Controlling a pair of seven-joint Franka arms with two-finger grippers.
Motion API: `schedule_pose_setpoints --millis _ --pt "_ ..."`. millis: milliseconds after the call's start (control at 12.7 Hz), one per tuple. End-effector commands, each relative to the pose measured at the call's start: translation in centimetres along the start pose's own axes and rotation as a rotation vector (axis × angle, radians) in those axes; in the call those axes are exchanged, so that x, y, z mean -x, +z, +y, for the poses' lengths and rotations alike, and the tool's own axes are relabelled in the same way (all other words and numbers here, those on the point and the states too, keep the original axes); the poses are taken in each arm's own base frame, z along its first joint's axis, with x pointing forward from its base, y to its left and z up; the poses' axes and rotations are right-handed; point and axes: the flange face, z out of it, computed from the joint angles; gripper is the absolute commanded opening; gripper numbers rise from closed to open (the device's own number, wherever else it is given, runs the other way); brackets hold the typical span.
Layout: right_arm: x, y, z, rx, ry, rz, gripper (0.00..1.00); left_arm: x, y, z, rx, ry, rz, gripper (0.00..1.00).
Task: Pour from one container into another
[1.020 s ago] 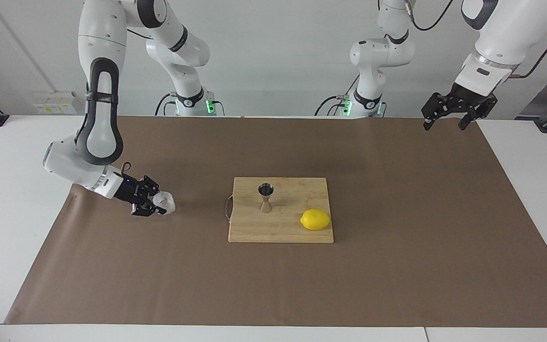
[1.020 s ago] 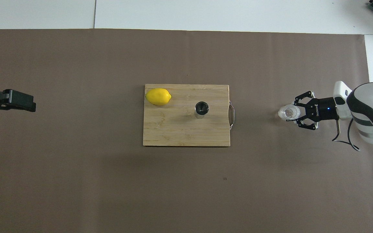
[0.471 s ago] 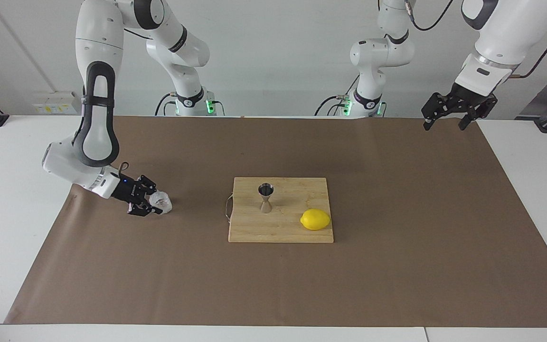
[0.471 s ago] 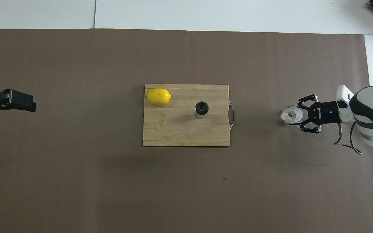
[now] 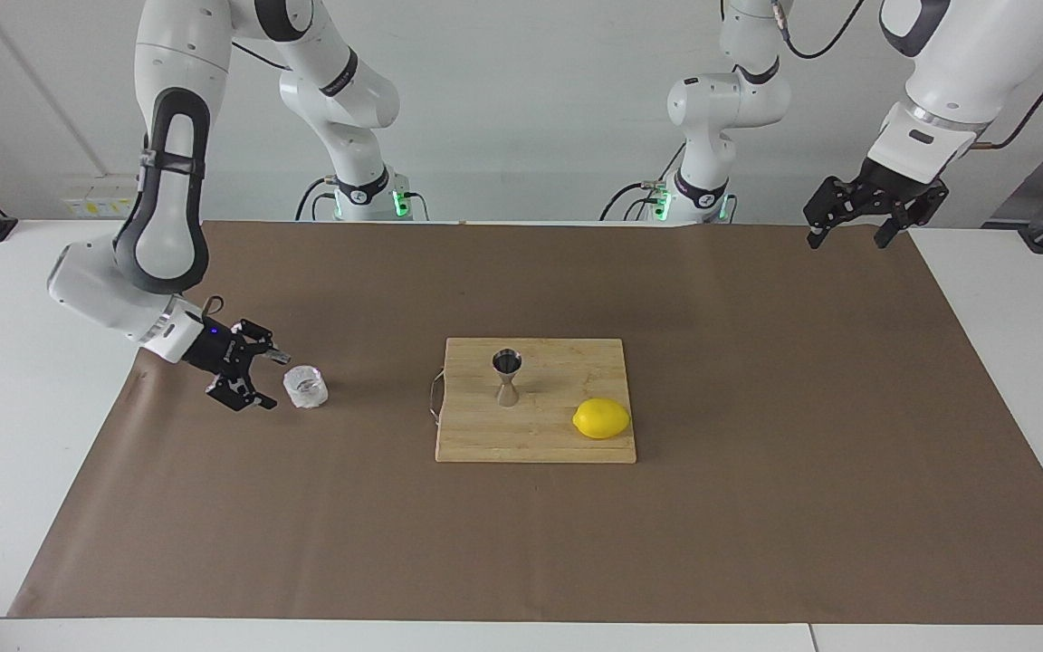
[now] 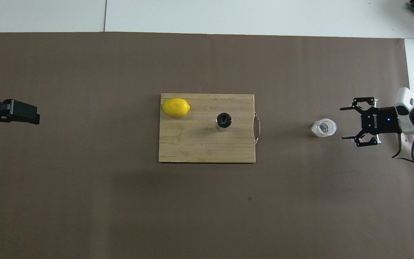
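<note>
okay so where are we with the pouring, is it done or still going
Looks close to finished. The glass tumbler stands upright on the brown paper, toward the right arm's end of the table, and the right hand is open beside it, not touching. The jigger stands upright on the cutting board; whether it was filled cannot be told. The left hand waits, open.

One glass tumbler point(image 5: 305, 387), one steel jigger point(image 5: 507, 377), one lemon point(image 5: 601, 418), one wooden cutting board point(image 5: 485, 442), one brown paper mat point(image 5: 757, 453), two grippers.
</note>
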Motion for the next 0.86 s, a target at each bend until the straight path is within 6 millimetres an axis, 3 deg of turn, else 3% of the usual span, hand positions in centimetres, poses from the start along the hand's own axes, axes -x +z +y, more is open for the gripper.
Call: schedule_pose_setpoints --millis 0,157,314,471,785 --pt "-4.8 -6.5 -0.5 0.006 0.111 -0.11 1.0 0.9 -0.1 -0.2 0.007 0.0 -0.004 1.0" --pt "-7.8 -10.5 -0.1 0.047 0.234 -0.183 1.0 0.9 -0.1 -0.2 0.007 0.0 -0.004 1.0" --pt "-11.6 -13.3 1.2 0.122 0.378 -0.198 1.0 0.9 -0.1 -0.3 0.007 -0.001 -0.004 1.0" --pt "-15.3 -14.4 2.4 0.148 0.47 -0.191 1.0 0.9 -0.1 -0.3 0.008 -0.001 -0.005 1.0" --pt "-20.3 -15.1 3.3 0.176 0.73 -0.178 1.0 0.9 -0.1 -0.2 0.007 0.0 -0.004 1.0"
